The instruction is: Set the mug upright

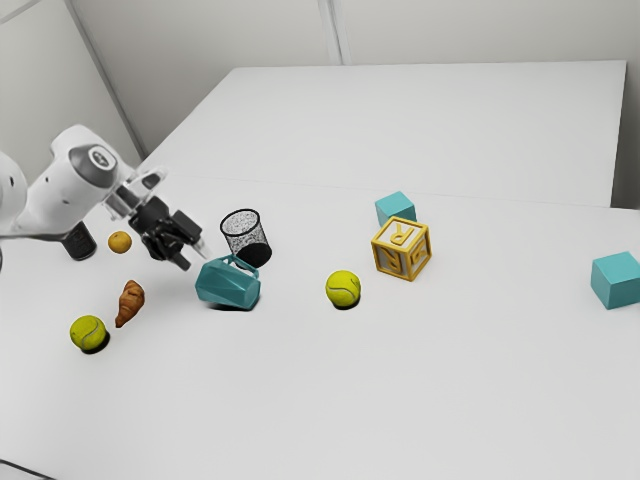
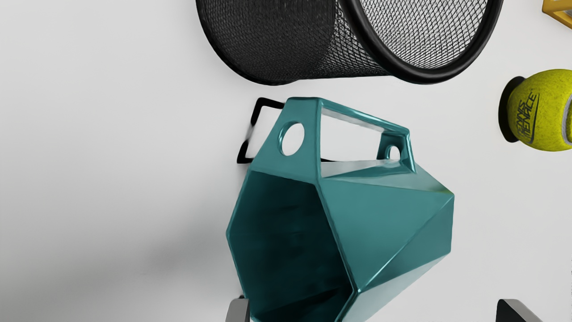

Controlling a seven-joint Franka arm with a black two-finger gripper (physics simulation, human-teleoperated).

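exterior view: the mug (image 1: 225, 284) lies on its side on the tabletop (image 1: 430, 400), well in from the far edge, mouth toward the pincer (image 1: 193, 256). its flat facets appear to bear it; it is not upright. the mesh holder (image 1: 243, 236) stands just beside it, on its base. count: one mug, one mesh holder, two tennis balls (image 1: 343, 289) (image 1: 88, 333), two teal cubes (image 1: 395, 208) (image 1: 616, 279), one lettered block (image 1: 402, 249), one croissant (image 1: 130, 302), one orange (image 1: 120, 242), one dark cylinder (image 1: 79, 241). the cube behind the block sits nearer the far edge than the mug.

wrist view: pincer open, its fingers wide apart, gripping nothing; likely so placed to straddle the mug. the handle juts toward the mesh holder. contact at the rim: cannot tell. one mug, one holder, one ball noted.
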